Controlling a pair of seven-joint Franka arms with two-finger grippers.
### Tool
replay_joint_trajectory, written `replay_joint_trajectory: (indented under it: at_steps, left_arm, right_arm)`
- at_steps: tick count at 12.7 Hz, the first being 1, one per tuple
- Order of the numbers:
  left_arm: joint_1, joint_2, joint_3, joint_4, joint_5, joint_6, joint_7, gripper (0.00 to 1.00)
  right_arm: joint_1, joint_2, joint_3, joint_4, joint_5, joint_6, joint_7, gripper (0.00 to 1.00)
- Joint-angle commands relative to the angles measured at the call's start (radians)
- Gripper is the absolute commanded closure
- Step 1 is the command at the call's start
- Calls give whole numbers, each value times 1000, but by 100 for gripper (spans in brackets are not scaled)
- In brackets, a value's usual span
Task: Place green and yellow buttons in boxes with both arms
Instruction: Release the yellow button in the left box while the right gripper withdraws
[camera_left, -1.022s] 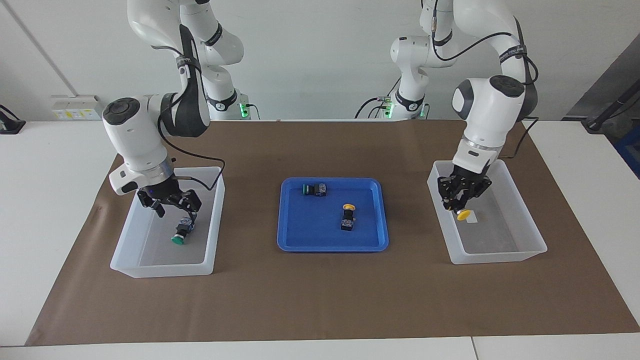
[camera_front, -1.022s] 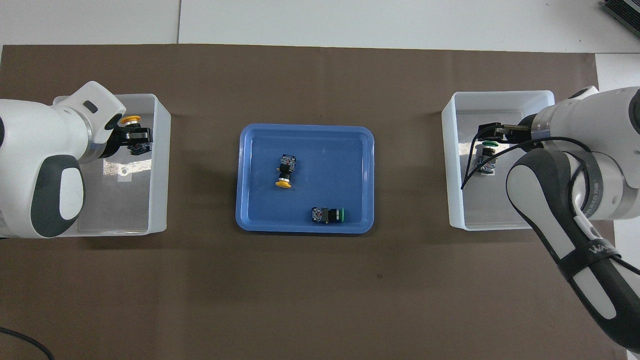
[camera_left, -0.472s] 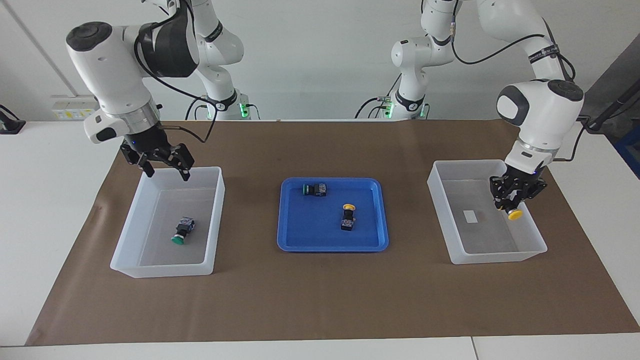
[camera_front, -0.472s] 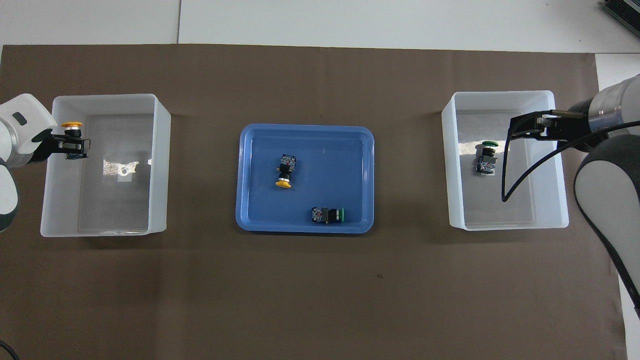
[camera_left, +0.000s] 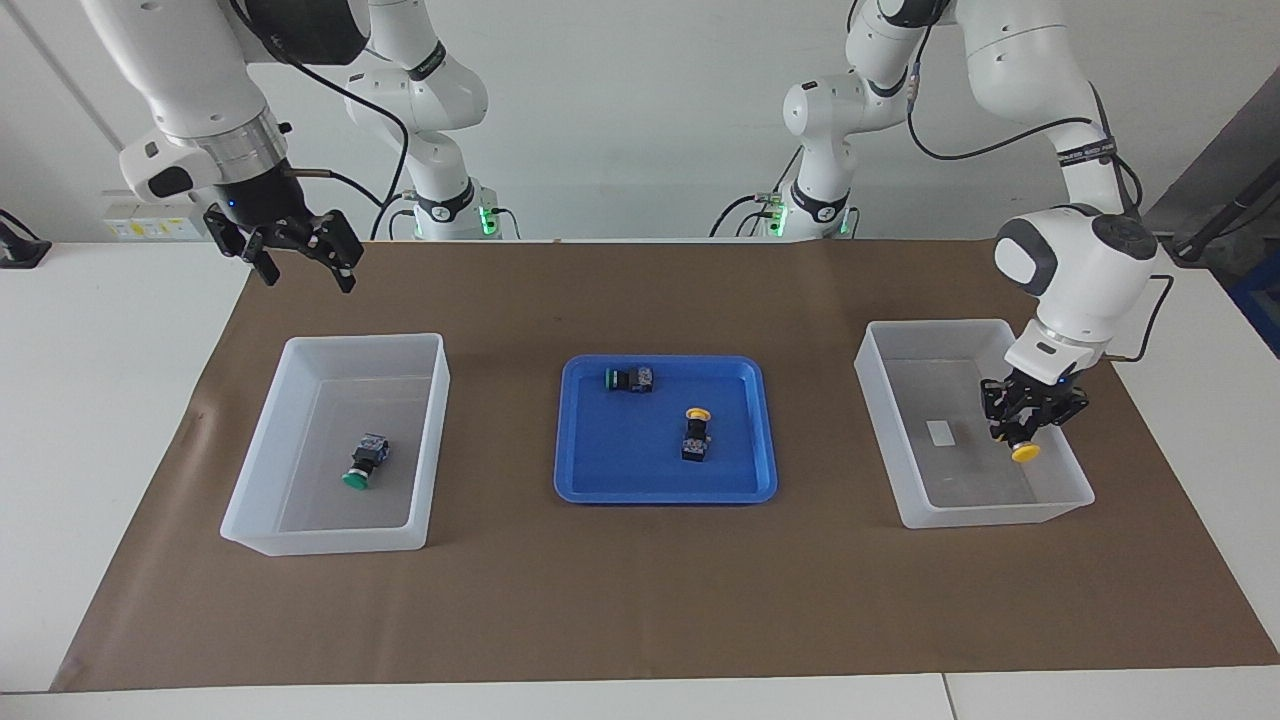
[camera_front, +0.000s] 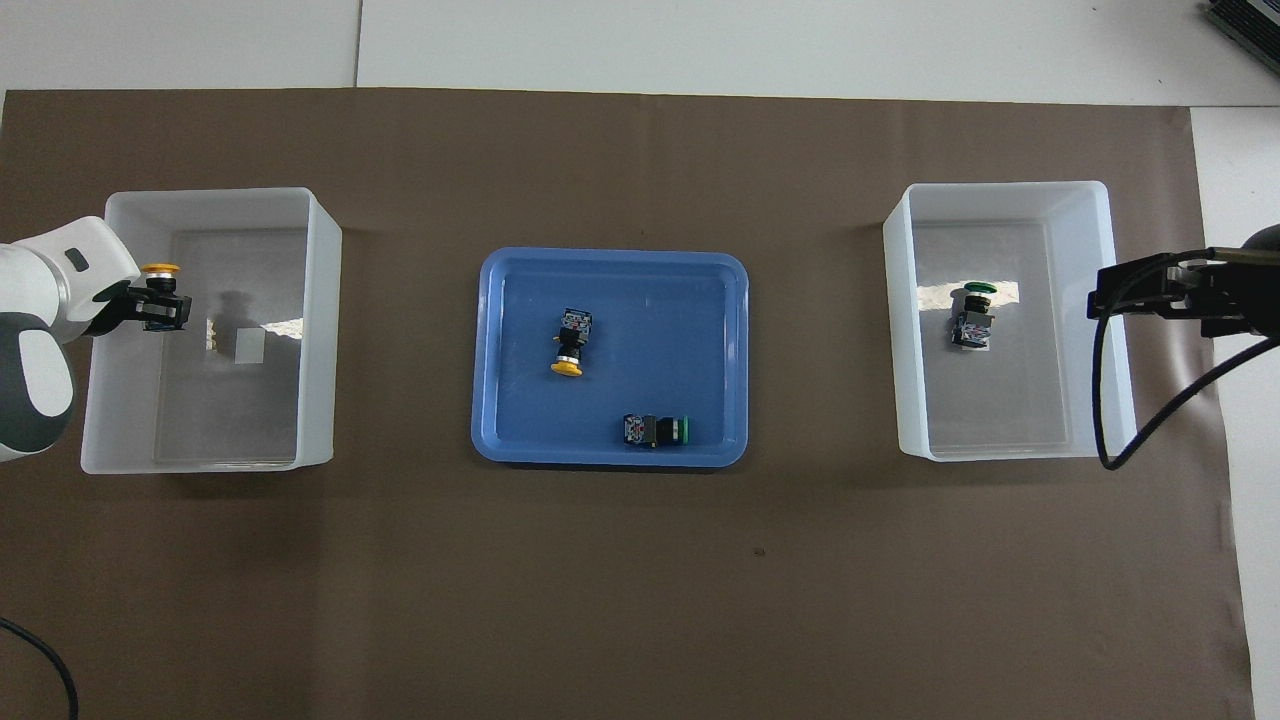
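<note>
My left tool (camera_left: 1034, 425), clamped on a yellow button (camera_left: 1024, 452), hangs inside its box (camera_left: 905, 455), release due next; my right tool (camera_left: 296, 251) waits spread, empty, above the bench.

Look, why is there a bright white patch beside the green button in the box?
Overhead view: light glares off the box's shiny floor beside the green button; in the other box, the yellow button in the left hand casts a grey shadow. Facing view: no such patch shows.

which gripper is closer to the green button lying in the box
Right. The right gripper is raised above the table by the green button's box; the left gripper holds a yellow button over the other box.
</note>
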Motion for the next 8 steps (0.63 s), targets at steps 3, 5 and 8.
replay_joint_trajectory:
  at_steps: [3,5,8]
  left_arm:
    - [10,14,-10,-26,6,54,17,26]
    - [2,-3,-10,-18,6,48,14,0]
    - [-31,-72,-13,-12,6,-1,2,0]
  right_arm:
    - [-10,-44,3,-7,-15,-40,-112,0]
    - [-9,-49,5,-22,-15,-35,-111,0]
    - [-9,-49,3,-22,-10,-39,-104,0]
